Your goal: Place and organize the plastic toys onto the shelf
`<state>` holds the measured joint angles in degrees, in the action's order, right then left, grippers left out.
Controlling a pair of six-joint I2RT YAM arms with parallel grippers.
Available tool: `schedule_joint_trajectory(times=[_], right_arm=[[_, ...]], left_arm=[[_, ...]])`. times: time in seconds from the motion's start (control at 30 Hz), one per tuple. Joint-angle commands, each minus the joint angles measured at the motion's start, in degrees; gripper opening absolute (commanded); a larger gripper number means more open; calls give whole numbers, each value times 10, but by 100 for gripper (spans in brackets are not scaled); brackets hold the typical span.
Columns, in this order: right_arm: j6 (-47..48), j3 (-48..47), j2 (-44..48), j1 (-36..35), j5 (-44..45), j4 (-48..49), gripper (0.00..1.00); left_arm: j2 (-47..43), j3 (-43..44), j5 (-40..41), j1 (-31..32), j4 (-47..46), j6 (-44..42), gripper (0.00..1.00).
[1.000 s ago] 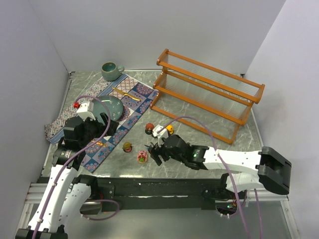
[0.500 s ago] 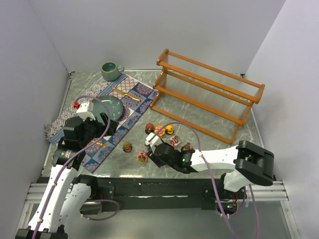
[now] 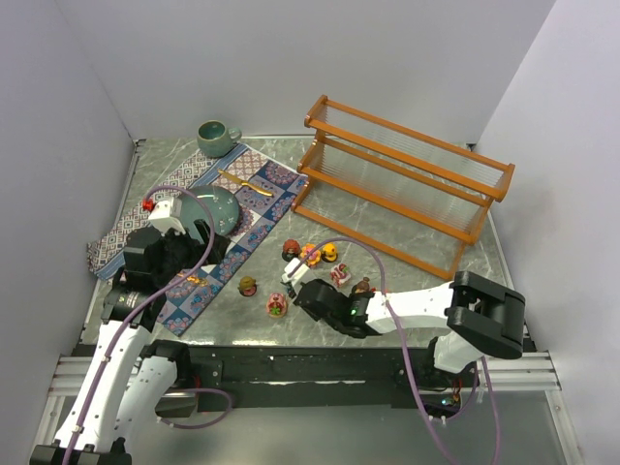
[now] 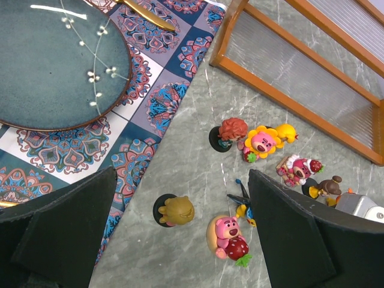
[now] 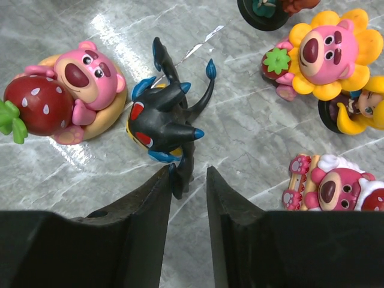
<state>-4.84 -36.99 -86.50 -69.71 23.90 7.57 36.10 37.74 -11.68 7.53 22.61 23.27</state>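
Note:
Several plastic toys lie loose on the marble table in front of the shelf, whose tiers hold nothing. My right gripper sits low behind the dark spiky toy. Its jaws are narrowed, and the toy's thin limb lies between the tips against the left finger, with a gap to the right one. Beside it are a pink bear with a strawberry, a sunflower bear and a pink bear on a bed. My left gripper hangs wide open above a brown toy.
A patterned cloth mat carries a teal plate and a gold utensil. A green mug stands at the back left. A red-haired toy and a yellow one stand nearer the shelf. Grey walls close in the table.
My right arm has drawn back and to the left, uncovering the toys near the shelf, and its jaws have narrowed around the spiky toy's limb. The left arm has not moved.

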Motion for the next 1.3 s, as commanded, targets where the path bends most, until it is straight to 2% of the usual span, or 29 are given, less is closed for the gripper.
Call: schedule_joint_trajectory(times=[0.0,0.2,0.43,0.67,0.9,1.07,1.27], right_arm=[[3,-9,-8,-8,26,25,31],[8,-16,-10,-13,34,16,13],[17,-13,20,-27,66,4,0],[43,-38,83,-29,104,-49,0],[127,-92,121,-13,181,-107,0],[203,-142,123,52,201,-114,0],[280,-211,120,134,173,-114,0]], left_arm=[[-6,23,5,-1,-1,0,97],[-7,23,5,-1,-1,0,97],[-7,22,4,-1,-2,0,97],[-9,23,4,-1,-3,0,97],[-16,23,8,4,-2,1,97],[-19,23,15,14,0,1,97],[-21,23,19,23,2,1,97]])
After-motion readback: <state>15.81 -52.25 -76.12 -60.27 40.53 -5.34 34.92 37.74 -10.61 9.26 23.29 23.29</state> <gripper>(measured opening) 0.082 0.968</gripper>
